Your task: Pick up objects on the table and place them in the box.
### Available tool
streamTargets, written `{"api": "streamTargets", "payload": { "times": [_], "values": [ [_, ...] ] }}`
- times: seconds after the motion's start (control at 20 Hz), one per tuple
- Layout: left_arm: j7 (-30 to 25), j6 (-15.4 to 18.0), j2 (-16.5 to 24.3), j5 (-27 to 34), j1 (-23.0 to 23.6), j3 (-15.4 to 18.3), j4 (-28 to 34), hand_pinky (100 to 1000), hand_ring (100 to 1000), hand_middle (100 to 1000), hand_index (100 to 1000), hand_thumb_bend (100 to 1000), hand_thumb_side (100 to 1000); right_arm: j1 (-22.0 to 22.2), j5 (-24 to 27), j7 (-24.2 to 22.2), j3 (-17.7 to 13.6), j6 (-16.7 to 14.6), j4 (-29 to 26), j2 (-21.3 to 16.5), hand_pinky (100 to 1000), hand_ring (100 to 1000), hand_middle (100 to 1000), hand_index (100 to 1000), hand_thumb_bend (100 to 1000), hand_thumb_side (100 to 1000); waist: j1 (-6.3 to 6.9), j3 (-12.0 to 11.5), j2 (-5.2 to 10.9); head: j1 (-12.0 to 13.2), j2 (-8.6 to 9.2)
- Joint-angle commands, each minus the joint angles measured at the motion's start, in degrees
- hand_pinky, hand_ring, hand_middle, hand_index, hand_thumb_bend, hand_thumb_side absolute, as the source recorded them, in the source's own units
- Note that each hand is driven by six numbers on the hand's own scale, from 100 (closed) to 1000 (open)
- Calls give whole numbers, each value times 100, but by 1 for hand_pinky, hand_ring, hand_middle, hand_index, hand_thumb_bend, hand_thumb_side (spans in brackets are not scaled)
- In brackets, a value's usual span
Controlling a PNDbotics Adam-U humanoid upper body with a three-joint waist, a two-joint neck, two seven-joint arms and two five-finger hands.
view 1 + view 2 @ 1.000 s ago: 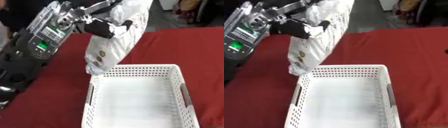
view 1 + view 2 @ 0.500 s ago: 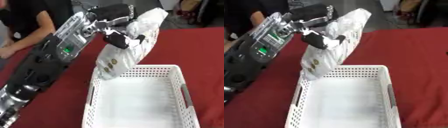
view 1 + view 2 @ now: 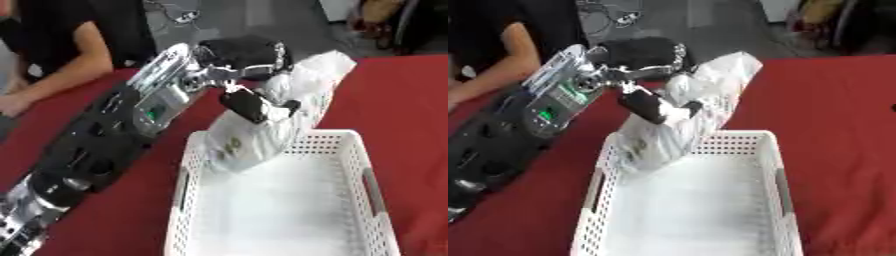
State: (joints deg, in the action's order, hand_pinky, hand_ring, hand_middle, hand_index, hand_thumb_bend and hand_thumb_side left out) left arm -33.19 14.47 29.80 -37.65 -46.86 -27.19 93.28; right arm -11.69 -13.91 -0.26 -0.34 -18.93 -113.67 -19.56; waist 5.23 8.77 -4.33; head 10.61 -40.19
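a crinkled, glossy white plastic bag (image 3: 271,120) is being gripped by the left hand (image 3: 249,102), whose matt black fingers are being set off by shiny silver metal at the joints. the box (image 3: 289,200) is being shown as smooth white perforated plastic, and the table (image 3: 402,100) is being covered by matt red cloth.

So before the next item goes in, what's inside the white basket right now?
Only the lower end of the white bag, held by the left hand, dips over the basket's far left corner. The rest of its floor looks bare; the patch under the bag is hidden.
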Motion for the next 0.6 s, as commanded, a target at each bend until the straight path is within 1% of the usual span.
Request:
{"api": "streamTargets", "payload": {
  "times": [0.05, 0.2, 0.6],
  "values": [
    [-232, 294, 89, -371, -36, 27, 223, 946, 867, 885, 931, 1000, 708, -38, 0, -3, -29, -12, -77, -51, 559, 780, 857, 1000, 309, 982, -39, -3, 64, 30, 47],
    [-352, 425, 99, -613, -14, 52, 352, 953, 872, 890, 943, 1000, 699, -38, -3, -1, -30, -13, -78, -53, 560, 780, 857, 1000, 308, 982, -40, -7, 64, 33, 45],
    [-473, 468, 100, -751, -1, 96, 394, 982, 904, 922, 960, 1000, 710, -36, -4, -1, -33, -12, -79, -53, 560, 780, 857, 1000, 307, 982, -42, -8, 63, 35, 50]
  ]
}}
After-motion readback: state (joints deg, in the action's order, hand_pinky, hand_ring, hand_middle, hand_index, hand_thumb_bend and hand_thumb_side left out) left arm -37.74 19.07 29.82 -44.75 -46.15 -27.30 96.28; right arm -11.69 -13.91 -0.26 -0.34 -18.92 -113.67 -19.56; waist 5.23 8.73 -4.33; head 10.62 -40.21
